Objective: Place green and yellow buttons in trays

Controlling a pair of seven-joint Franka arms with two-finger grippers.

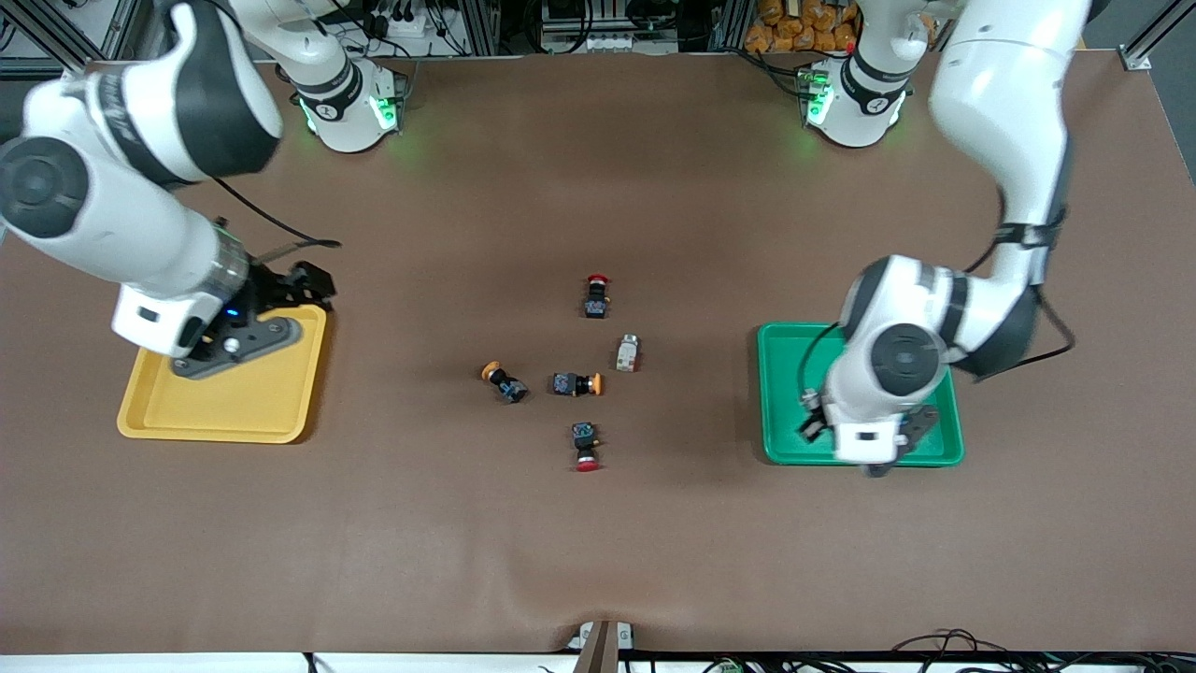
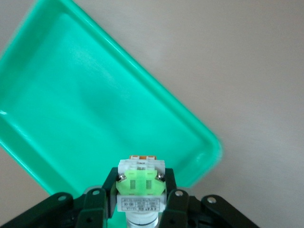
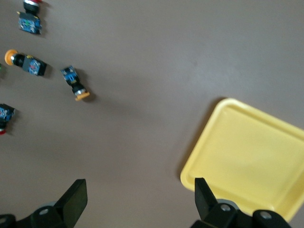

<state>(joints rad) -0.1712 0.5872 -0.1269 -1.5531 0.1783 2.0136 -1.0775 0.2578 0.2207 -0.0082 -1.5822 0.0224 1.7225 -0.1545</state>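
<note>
My right claw (image 1: 245,329) hangs wide apart over the yellow tray (image 1: 271,411), waiting. Mid-counter lie two yellow buttons (image 1: 503,381), two red ones (image 1: 597,294) and, I think, a green one (image 1: 628,353). My left claw (image 2: 141,198) is clamped on a green button (image 2: 141,184) over the green tray (image 1: 783,393).

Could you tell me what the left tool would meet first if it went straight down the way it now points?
Probably the green tray: the left tool, shut on a green button, hangs over its edge, so depth is uncertain.
</note>
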